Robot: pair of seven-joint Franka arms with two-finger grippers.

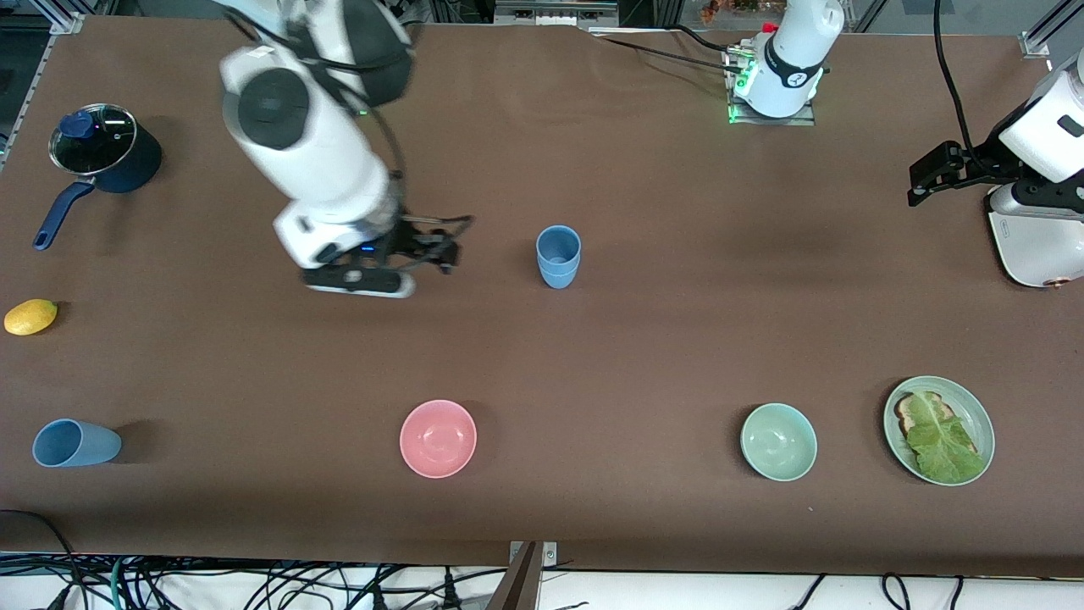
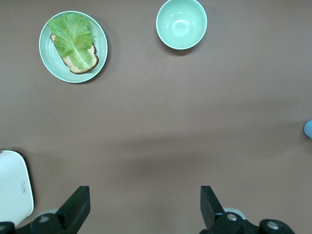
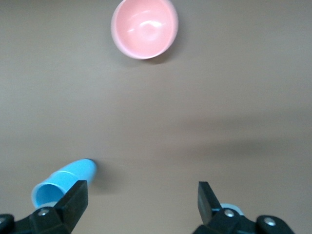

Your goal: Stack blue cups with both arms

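Nearest the front camera, a blue cup (image 1: 74,443) lies tipped on its side at the right arm's end of the tabletop (image 1: 644,339), its long axis running along the table's length and its open mouth turned toward the table's end. In the same near row sit a pink bowl (image 1: 438,438), a green bowl (image 1: 778,441) and a green plate (image 1: 974,407) carrying bread and a lettuce leaf (image 1: 938,442).

Farther from the camera, mid-table, the stacked blue cups (image 1: 559,256) stand upright, one nested in another by the look of the double rim. The right tool (image 1: 436,252) hangs just beside them toward the right arm's end, jaws spread wide and holding nothing. The tipped cup lies well apart from it, nearer the camera and toward that same end, so the right arm is plainly the closer one for the fetch; a grip across the cup's short width looks the likely approach.

A lemon (image 1: 30,317) and a lidded navy saucepan (image 1: 102,157) sit at that end too.

The left tool (image 2: 144,214) waits at the left arm's end of the tabletop, jaws likewise apart and empty.
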